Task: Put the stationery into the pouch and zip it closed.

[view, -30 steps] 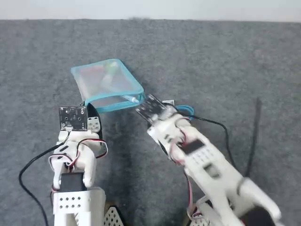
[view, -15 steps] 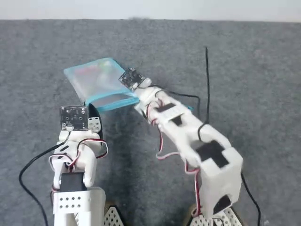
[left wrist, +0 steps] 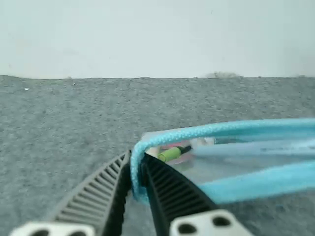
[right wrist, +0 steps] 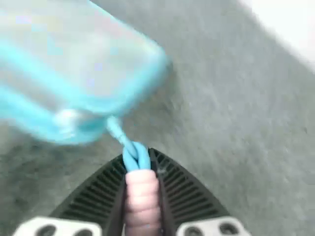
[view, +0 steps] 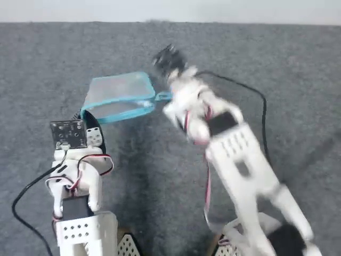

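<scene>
While the pouch [view: 120, 96] is held up above the grey table mat [view: 266, 64] in the high view, I see the left gripper [view: 87, 114] at its near left corner and the right arm [view: 213, 128] at its right end, by the blue pull cord [view: 164, 96]. Left wrist: jaws nearly closed, pinching the pouch's blue edge at the corner, with a green stationery item [left wrist: 172, 153] and something pink inside the clear wall. Right wrist: right gripper [right wrist: 137, 156] clamped tight on the cord, with a pink ribbed piece [right wrist: 141, 196] I can't identify between the jaws, and the pouch just beyond.
</scene>
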